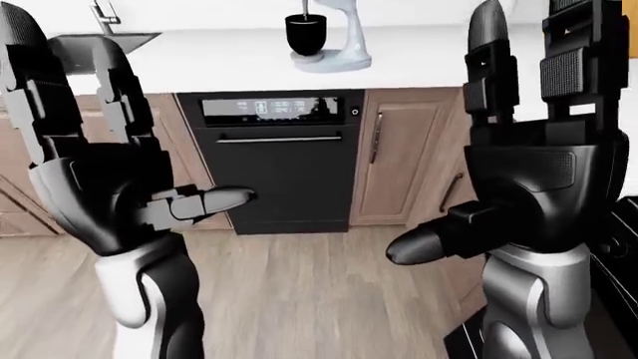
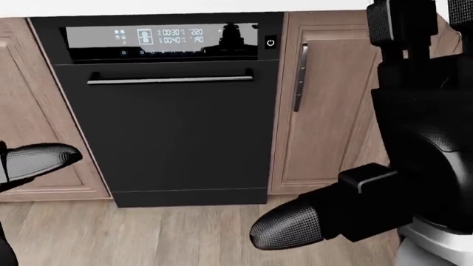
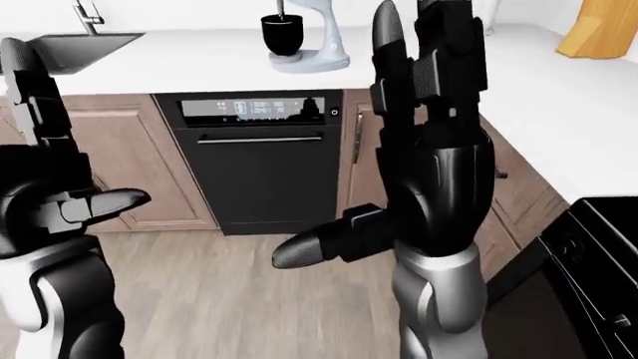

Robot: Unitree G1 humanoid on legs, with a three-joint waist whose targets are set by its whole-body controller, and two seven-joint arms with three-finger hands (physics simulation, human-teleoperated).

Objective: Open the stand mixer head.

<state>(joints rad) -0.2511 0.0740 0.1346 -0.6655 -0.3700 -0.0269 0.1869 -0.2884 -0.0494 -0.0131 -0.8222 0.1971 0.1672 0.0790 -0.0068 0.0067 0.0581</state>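
1. Counter [image 1: 419, 56]: white worktop spanning the eye views from 9 to 3 o'clock near the top; it bears the mixer, with a sink [image 1: 99, 41] let into it at 10 o'clock.

2. Dishwasher [image 2: 166, 111]: black, lit panel, bar handle; fills the head view's centre, under the counter.

3. Cabinet door [image 2: 325, 105]: wood, vertical handle, at 3 o'clock of the dishwasher.

4. Right hand [image 1: 538, 142]: raised, fingers spread straight up, thumb out toward 8 o'clock. Holds nothing.

5. Left hand [image 1: 95, 164]: likewise raised and splayed, thumb toward 3 o'clock. Holds nothing.

6. Stand mixer [image 1: 334, 37]: pale body, dark bowl, on the counter at 12 o'clock above the dishwasher, well apart from both hands. The frame cuts off its head.

7. Wooden block [image 3: 598, 30]: at 1 o'clock on the counter; likely a knife block, too cropped to be sure.

View differences: the head view looks low, showing dishwasher and thumbs but no mixer; only the eye views show the mixer. Both eye views show the wooden block and a dark appliance [image 3: 589, 254] at 4 o'clock.

Risks, judged: the raised hands block much of the sightline, so a reach could miss the head or knock the bowl; approaching without lifting the gaze leaves the target unseen.
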